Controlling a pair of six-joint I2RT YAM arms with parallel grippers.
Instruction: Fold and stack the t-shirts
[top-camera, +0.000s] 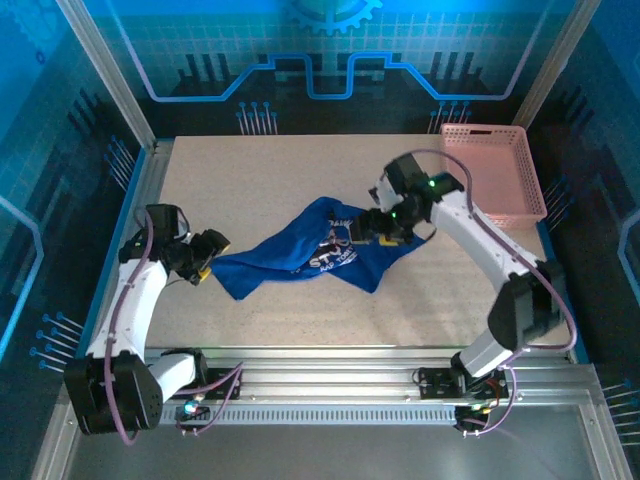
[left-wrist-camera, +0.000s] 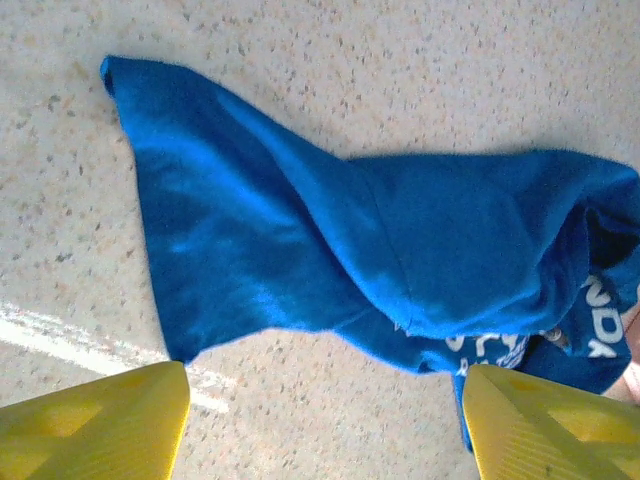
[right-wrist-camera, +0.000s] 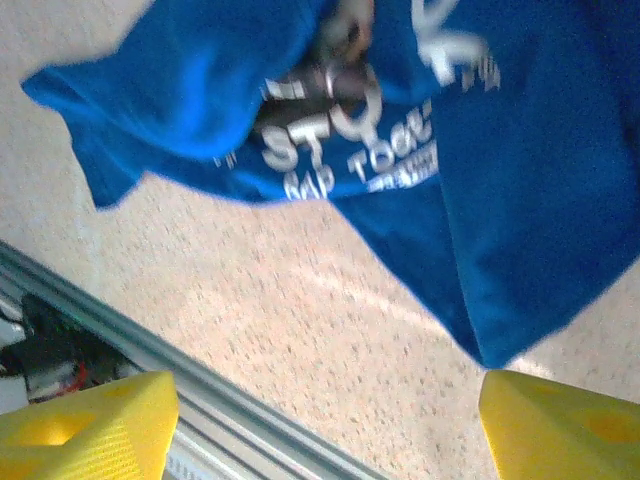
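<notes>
One royal-blue t-shirt (top-camera: 300, 250) lies crumpled and stretched sideways on the speckled table (top-camera: 300, 325), its white lettering facing up near the middle. My left gripper (top-camera: 207, 262) sits at the shirt's left end, open, with bare tabletop between its yellow fingers (left-wrist-camera: 95, 420). In the left wrist view the t-shirt (left-wrist-camera: 400, 230) lies just beyond the left gripper (left-wrist-camera: 325, 430). My right gripper (top-camera: 385, 232) hovers over the shirt's right part. In the right wrist view the right gripper (right-wrist-camera: 325, 430) stands open and holds nothing, with the t-shirt (right-wrist-camera: 530, 170) and its print ahead of it.
A pink lattice basket (top-camera: 495, 170) stands at the back right corner of the table. A metal rail (top-camera: 330, 365) runs along the near edge and shows as the rail (right-wrist-camera: 200, 400) in the right wrist view. Frame posts border the left side.
</notes>
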